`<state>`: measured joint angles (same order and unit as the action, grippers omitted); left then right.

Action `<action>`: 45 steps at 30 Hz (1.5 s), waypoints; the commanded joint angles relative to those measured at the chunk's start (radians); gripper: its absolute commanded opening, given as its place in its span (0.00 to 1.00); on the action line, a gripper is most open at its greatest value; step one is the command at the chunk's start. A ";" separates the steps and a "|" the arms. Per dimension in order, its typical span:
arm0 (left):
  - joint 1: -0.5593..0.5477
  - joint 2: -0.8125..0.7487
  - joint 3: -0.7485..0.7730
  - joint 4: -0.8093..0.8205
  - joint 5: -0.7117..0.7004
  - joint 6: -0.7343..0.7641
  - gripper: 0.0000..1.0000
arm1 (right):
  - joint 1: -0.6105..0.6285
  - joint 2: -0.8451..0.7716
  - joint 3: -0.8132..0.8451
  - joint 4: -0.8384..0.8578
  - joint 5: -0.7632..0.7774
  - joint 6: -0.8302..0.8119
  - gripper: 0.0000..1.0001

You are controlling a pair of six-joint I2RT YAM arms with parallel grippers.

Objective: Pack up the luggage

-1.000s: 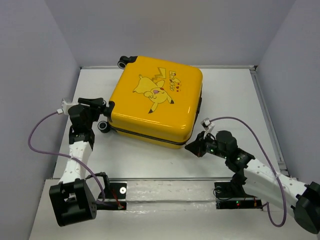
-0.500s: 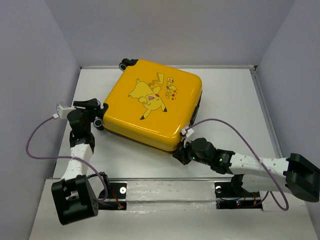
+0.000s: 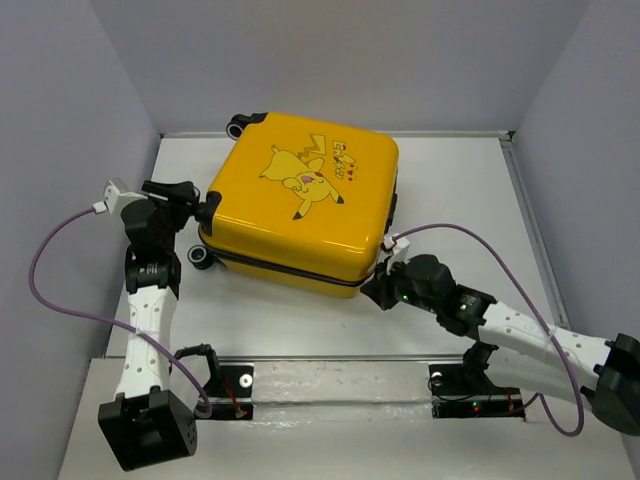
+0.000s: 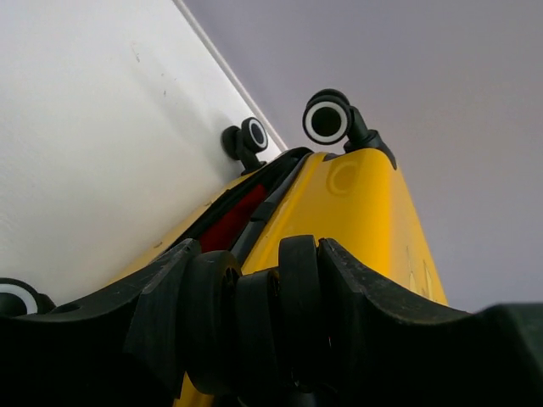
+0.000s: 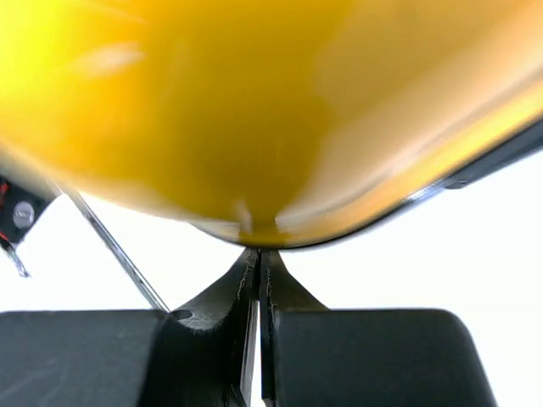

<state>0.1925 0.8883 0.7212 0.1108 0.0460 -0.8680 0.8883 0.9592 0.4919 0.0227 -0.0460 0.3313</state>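
Top external: Pikachu suitcase [image 3: 300, 215] braced at two corners

Lying flat on the table [image 3: 460, 190], it is anchored by the left gripper [image 3: 190, 200], clamped on a caster wheel [image 4: 254, 322]. The right gripper [image 3: 372, 292], pinched shut and empty, is pressed against the near corner.

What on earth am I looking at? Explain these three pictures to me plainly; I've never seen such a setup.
These are two small robot arms bolted at the near edge of a white table. The wide picture comes from a camera above and behind them. The other two come from a camera on each wrist, looking past that arm's fingers. On the table lies a yellow suitcase with a cartoon on its lid. The left arm's fingers clamp one of its black wheels, and something red shows in its seam. The right arm's fingers are shut, with nothing visibly held, their tips at the suitcase's near corner.
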 commanded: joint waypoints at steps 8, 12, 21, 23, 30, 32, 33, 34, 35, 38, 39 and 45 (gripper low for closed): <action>0.127 0.100 -0.046 0.109 0.216 0.093 0.38 | -0.018 -0.120 0.024 0.137 -0.023 -0.005 0.07; 0.127 0.121 -0.028 0.090 0.215 0.119 0.77 | -0.018 -0.120 0.017 0.145 -0.021 -0.006 0.07; -0.028 -0.089 0.158 -0.063 -0.024 0.300 0.99 | -0.018 -0.122 -0.032 0.145 -0.065 0.035 0.07; -0.103 -0.118 0.179 -0.092 -0.028 0.337 0.96 | -0.018 -0.135 -0.062 0.135 -0.064 0.046 0.07; -0.664 -0.207 0.138 -0.240 0.068 0.466 0.71 | -0.018 -0.174 -0.128 0.122 -0.083 0.095 0.07; -0.729 -0.222 0.123 -0.284 0.031 0.452 0.63 | -0.018 -0.180 -0.136 0.120 -0.089 0.098 0.07; -0.757 -0.236 0.095 -0.293 0.047 0.451 0.61 | -0.018 -0.185 -0.145 0.117 -0.084 0.103 0.07; -0.781 -0.238 0.074 -0.295 0.067 0.446 0.60 | -0.018 -0.188 -0.147 0.114 -0.083 0.104 0.07; -0.835 -0.236 0.032 -0.289 0.092 0.436 0.59 | -0.018 -0.197 -0.148 0.109 -0.081 0.104 0.07; -0.927 -0.198 -0.020 -0.278 0.080 0.429 0.60 | -0.018 -0.208 -0.151 0.099 -0.078 0.101 0.16; -0.982 -0.187 -0.049 -0.258 0.071 0.429 0.60 | -0.018 -0.209 -0.148 0.092 -0.080 0.097 0.21; -1.050 -0.092 -0.083 -0.191 0.089 0.440 0.60 | -0.018 -0.140 -0.113 0.080 -0.081 0.049 0.43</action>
<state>-0.8406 0.7647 0.6384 -0.1562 0.1162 -0.4534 0.8696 0.7734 0.3538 0.1043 -0.1127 0.4198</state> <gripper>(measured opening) 0.600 0.409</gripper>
